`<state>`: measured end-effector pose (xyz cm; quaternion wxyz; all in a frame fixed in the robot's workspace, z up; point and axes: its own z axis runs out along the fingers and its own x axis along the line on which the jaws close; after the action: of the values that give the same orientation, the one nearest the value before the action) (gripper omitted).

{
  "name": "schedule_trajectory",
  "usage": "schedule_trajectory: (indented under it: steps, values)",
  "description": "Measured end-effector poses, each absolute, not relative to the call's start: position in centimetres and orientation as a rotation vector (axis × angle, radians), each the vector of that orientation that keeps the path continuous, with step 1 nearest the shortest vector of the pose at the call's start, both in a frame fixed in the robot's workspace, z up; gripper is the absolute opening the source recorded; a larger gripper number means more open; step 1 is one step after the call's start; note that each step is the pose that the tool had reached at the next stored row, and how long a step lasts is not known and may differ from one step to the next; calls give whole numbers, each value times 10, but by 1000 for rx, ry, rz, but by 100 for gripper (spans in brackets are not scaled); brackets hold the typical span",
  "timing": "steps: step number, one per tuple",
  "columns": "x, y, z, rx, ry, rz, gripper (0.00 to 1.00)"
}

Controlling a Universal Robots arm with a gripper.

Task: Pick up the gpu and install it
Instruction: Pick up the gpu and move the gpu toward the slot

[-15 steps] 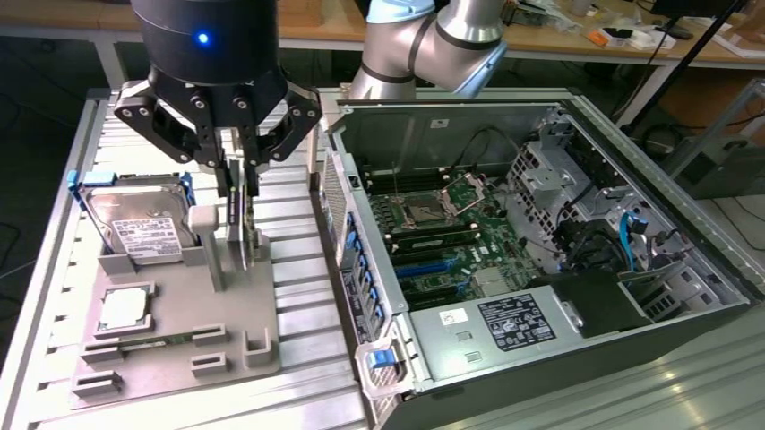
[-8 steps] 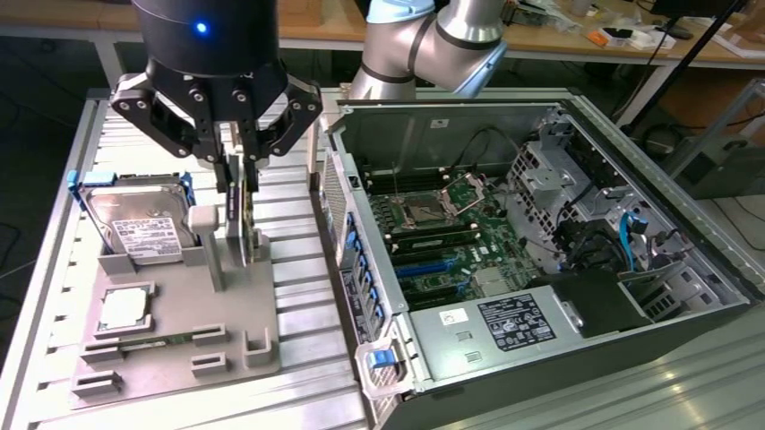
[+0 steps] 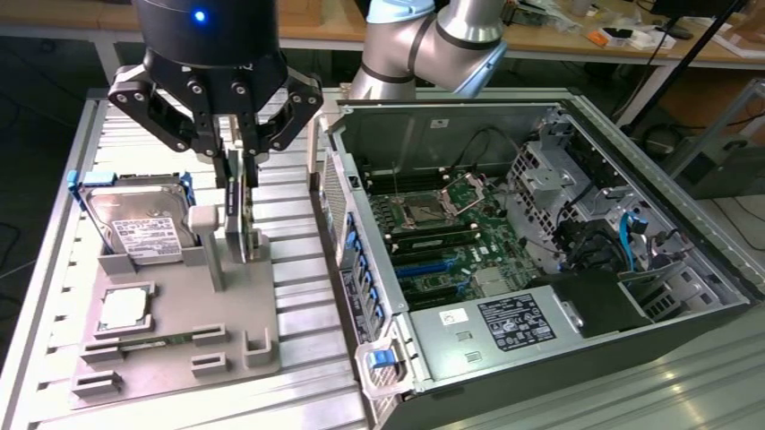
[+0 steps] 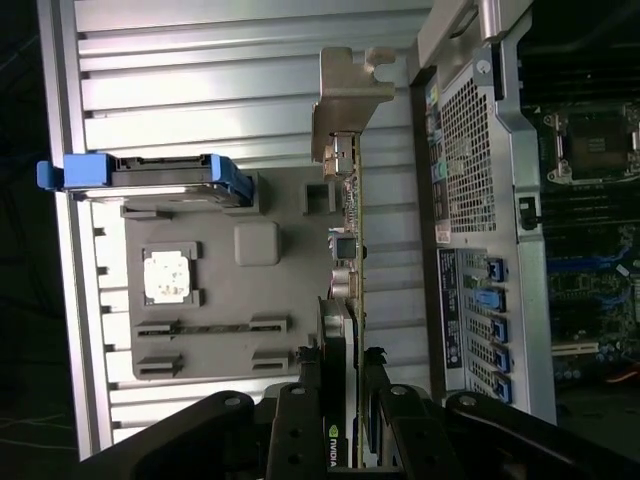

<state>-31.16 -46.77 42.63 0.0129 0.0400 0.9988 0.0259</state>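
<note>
Gripper (image 3: 239,157) is down over the gray fixture tray (image 3: 239,309), on the exterior view's left. From here I read the jaws as clamped on the gpu (image 3: 246,210). In the wrist view the fingers (image 4: 305,405) sit on either side of the card's top edge, w/ the black cooler block between them, so it's a grip and not a hover. The gpu (image 4: 352,260) stands on edge, upright, and its silver bracket (image 4: 350,100) is at the far end from the gripper (image 4: 345,390). Can't tell whether the card's lower edge is seated in the tray slot or just clear of it.

Other parts on the tray (image 4: 230,320): hard drive (image 3: 138,228) w/ blue tabs, leaning in its cradle just beside the gpu. A square CPU chip (image 3: 125,309) lies flat nearer the cam, and a narrow memory stick (image 3: 150,342) lies in front of that.

The PC case (image 3: 544,376) lies open on the exterior view's right, right next to the tray, w/ the motherboard (image 3: 460,237) exposed. Its vented rear panel (image 4: 470,200) runs alongside the card, apart from it.
</note>
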Motion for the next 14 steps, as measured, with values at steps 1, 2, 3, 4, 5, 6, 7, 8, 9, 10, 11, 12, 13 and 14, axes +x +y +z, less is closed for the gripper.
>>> schedule_trajectory:
  steps: [1,2,3,4,5,6,7,8,9,10,11,12,13,14]
  values:
    - [-312,-468,427,125,3112,81,27]
    - [-312,-468,428,125,3112,81,27]
    - [-312,-468,428,125,3112,81,27]
    - [-312,-468,429,125,3112,81,27]
    - [-312,-468,430,125,3112,81,27]
    - [-312,-468,430,125,3112,81,27]
    - [-312,-468,431,125,3112,81,27]
    - [-312,-468,432,125,3112,81,27]
    - [-312,-468,432,125,3112,81,27]
    - [-312,-468,433,125,3112,81,27]
    - [-312,-468,433,125,3112,81,27]
    - [-312,-468,433,125,3112,81,27]
    - [-312,-468,433,125,3112,81,27]
    - [-312,-468,433,125,3112,81,27]
